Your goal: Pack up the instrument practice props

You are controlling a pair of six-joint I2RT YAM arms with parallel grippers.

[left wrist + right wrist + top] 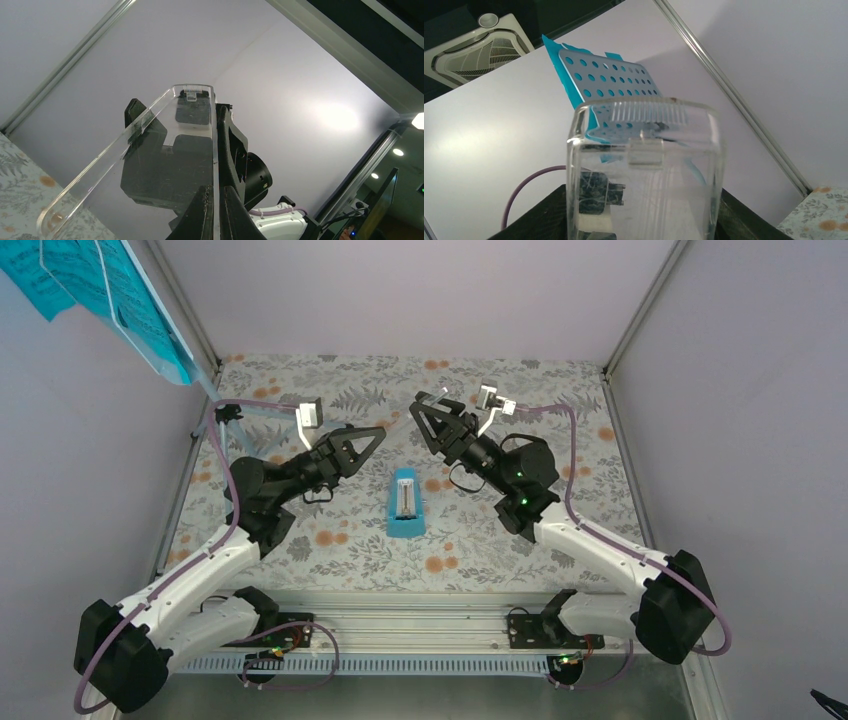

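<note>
Left pincer (192,92): closed; right pincer (649,114): partly open. Metronome (404,502) sits on the worktop (330,540), free all round; pages (100,285) cropped at the corner.

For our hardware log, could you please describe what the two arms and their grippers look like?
Both the left arm and right arm have white lower links and black joints, with a purple cable along each. Small green lights glow on the right arm. The left gripper and right gripper are black triangular frames with black fingers, holding a clear plastic cover.
</note>
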